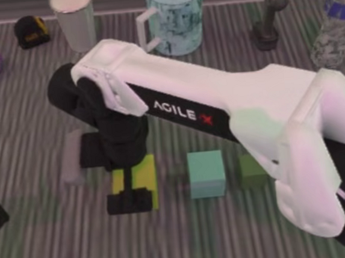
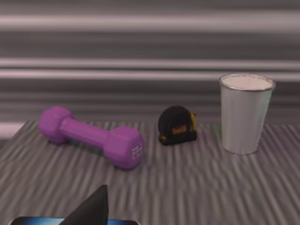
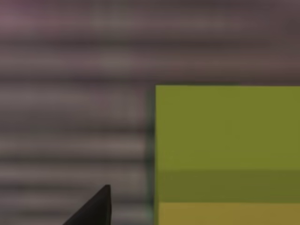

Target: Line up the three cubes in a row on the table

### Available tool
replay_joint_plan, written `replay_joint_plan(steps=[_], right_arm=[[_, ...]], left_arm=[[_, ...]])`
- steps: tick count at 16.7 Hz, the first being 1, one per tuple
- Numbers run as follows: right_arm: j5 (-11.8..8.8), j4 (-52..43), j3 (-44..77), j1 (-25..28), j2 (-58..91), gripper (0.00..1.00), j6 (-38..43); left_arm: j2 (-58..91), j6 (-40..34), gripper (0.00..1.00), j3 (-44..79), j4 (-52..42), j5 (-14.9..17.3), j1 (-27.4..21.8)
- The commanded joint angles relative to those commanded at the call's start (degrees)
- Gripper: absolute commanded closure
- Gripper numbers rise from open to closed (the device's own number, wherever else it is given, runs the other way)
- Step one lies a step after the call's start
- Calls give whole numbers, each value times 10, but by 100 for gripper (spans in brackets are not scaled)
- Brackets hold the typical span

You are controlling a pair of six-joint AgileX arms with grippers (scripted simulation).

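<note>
Three cubes lie in a row across the middle of the table (image 1: 44, 249), the line running left to right in the top view: the yellow cube (image 1: 144, 178) at the left end, the mint cube (image 1: 206, 174) in the middle and the smaller olive cube (image 1: 251, 171) at the right end, with a gap between yellow and mint and a narrower one between mint and olive. All three sit flat, their edges roughly square to the row. The right arm reaches from the lower right across the table, and the right gripper (image 1: 130, 196) hangs directly over the yellow cube, its dark fingers covering the cube's left and near part. Whether the fingers clasp the cube or stand clear of it cannot be told. In the right wrist view the cube (image 3: 227, 154) fills much of the frame, just beside one dark fingertip (image 3: 96, 208). The left arm is parked at the left edge; its wrist view shows only one fingertip (image 2: 93, 211), so its grip also cannot be told. At the far left lie a purple dumbbell (image 2: 91, 137), a tape measure (image 2: 176, 125) and a white cup (image 2: 245, 113).
</note>
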Motion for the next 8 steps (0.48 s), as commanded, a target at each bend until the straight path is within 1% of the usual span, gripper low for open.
replay_joint_plan(steps=[2,8], right_arm=[[0,-37,46,1,14,0,0],[0,-172,241,3,55,0,0]], left_arm=[[0,0,0,0,0,0,0],[0,0,0,0,0,0,0]])
